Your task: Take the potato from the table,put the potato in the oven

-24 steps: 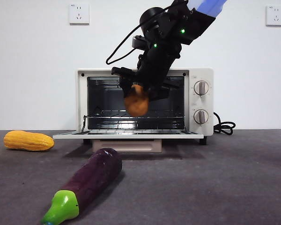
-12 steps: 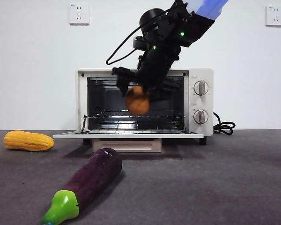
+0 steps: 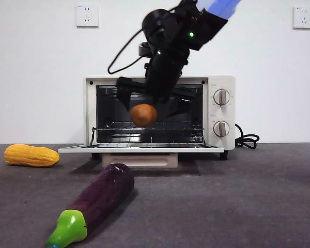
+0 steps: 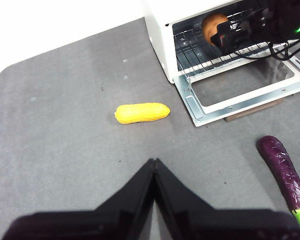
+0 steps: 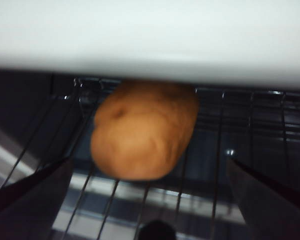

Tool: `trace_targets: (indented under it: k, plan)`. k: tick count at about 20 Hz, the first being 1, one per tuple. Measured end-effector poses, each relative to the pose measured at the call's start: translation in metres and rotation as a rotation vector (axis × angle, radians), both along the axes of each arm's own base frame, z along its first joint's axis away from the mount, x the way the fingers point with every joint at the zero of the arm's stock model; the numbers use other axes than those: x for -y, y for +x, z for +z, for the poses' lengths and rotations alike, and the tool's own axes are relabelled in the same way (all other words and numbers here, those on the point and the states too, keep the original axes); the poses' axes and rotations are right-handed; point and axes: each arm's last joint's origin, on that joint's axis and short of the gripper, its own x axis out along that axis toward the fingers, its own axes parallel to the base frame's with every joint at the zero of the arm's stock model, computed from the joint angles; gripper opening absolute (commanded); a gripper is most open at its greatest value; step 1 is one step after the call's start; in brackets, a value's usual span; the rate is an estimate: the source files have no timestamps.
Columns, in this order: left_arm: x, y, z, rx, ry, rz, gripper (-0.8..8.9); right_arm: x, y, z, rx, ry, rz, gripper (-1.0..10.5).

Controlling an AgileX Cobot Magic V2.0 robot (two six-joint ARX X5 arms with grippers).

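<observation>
The orange-brown potato rests inside the open mouth of the cream-white oven, on its wire rack. My right gripper reaches down from the upper right and is open. In the right wrist view its jaws stand wide apart on either side of the potato with a gap on each side. The oven door lies folded down flat. My left gripper is shut and empty, hovering high over the dark grey table, away from the oven.
A yellow corn cob lies on the table left of the oven door. A purple eggplant with a green stem lies diagonally in front of the oven. The black cord trails at the oven's right.
The right gripper has shifted left and a little toward the oven opening, and its jaws have spread apart. The potato moved left with it and now sits free between them.
</observation>
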Motion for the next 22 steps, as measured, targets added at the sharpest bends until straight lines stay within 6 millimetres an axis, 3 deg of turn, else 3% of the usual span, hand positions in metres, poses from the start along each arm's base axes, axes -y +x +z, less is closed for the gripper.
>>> trace_targets:
  k: [5, 9, 11, 13, 16, 19, 22]
  plan:
    - [0.000, 0.000, 0.000, 0.001, 0.013, -0.008, -0.06, -0.003, -0.032, 0.035, -0.040, -0.081, -0.015, 5.4]
    - [0.000, 0.000, 0.000, 0.002, 0.015, -0.010, -0.06, 0.006, -0.075, 0.075, -0.110, -0.187, -0.008, 3.8]
    - [0.001, 0.001, 0.000, -0.003, 0.018, -0.010, -0.06, 0.018, -0.105, 0.104, -0.138, -0.245, 0.015, 2.4]
    - [0.005, 0.007, -0.001, -0.022, 0.020, -0.006, -0.06, 0.036, -0.140, 0.137, -0.125, -0.313, 0.007, 0.6]
    - [0.019, 0.024, -0.005, -0.105, -0.014, -0.040, -0.06, 0.074, -0.191, 0.186, -0.065, -0.331, 0.000, 0.5]
    - [0.033, 0.045, -0.010, -0.181, -0.021, -0.022, -0.06, 0.119, -0.239, 0.229, 0.028, -0.233, 0.011, 0.5]
    - [0.047, 0.066, -0.018, -0.254, 0.000, -0.003, -0.06, 0.166, -0.284, 0.254, 0.087, -0.162, 0.022, -0.1]
